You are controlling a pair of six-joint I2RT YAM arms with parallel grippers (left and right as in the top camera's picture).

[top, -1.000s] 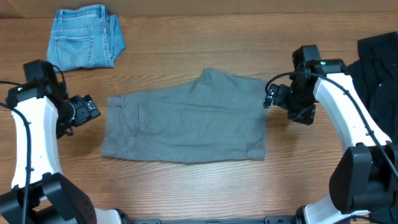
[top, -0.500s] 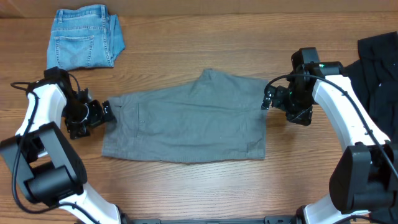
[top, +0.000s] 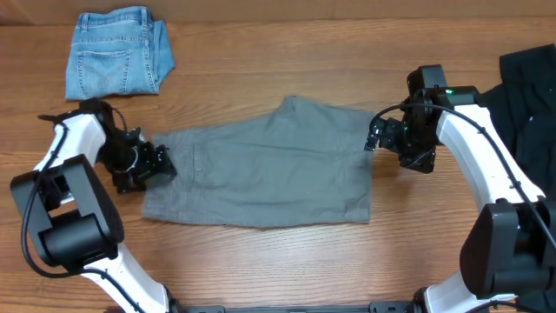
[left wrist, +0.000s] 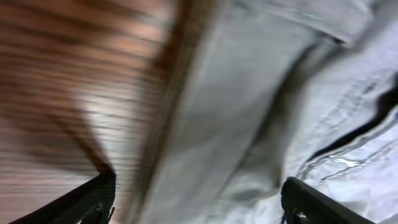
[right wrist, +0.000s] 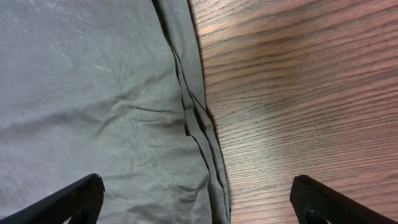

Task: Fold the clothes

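Note:
Grey shorts (top: 261, 174) lie flat in the middle of the wooden table, waistband to the left. My left gripper (top: 159, 163) is open over the middle of the waistband's left edge; the left wrist view is blurred and shows grey cloth (left wrist: 249, 124) between its fingers (left wrist: 199, 208). My right gripper (top: 375, 137) is open at the shorts' upper right edge; the right wrist view shows the hem (right wrist: 199, 137) between its spread fingertips (right wrist: 199, 208), with bare wood on the right.
Folded blue jeans (top: 117, 52) lie at the back left. A black garment (top: 530, 96) lies at the right edge, behind my right arm.
My left gripper has moved right, from the bare wood onto the waistband's left edge. My right gripper has barely moved.

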